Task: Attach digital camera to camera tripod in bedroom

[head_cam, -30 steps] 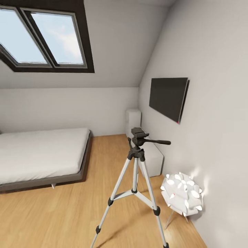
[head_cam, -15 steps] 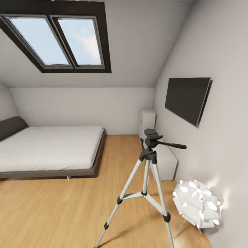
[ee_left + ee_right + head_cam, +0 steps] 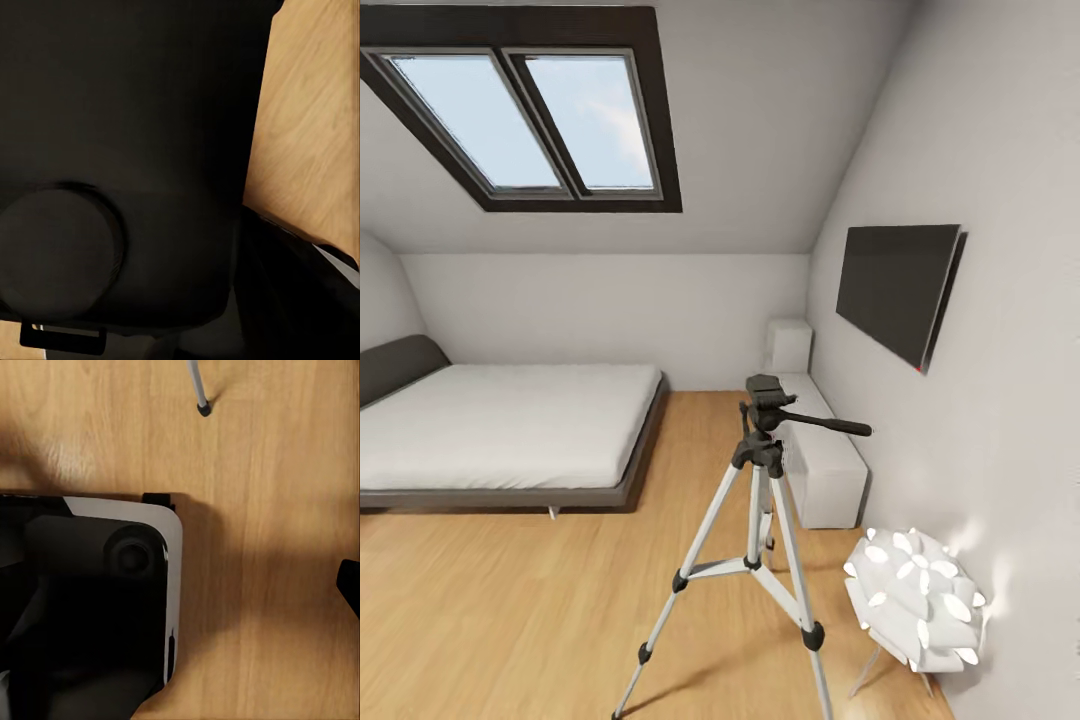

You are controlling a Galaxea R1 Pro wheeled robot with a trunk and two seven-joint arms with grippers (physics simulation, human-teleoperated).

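Camera tripod (image 3: 755, 520) upright, pan handle pointing right

Camera tripod (image 3: 752, 520) silver metal; floor (image 3: 510, 610) smooth wood.

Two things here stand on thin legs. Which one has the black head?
The camera tripod in the middle; the white flower-shaped lamp by the wall has none.

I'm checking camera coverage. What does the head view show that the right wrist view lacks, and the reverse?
Head view alone: the camera tripod's black head and pan handle, the bed, skylight, wall TV and white flower-shaped lamp.

Right wrist view alone: a black-and-white part of the robot's body, seen from above, close over the floor.

Both: the wood floor, and what looks like a silver tripod leg with a black foot.
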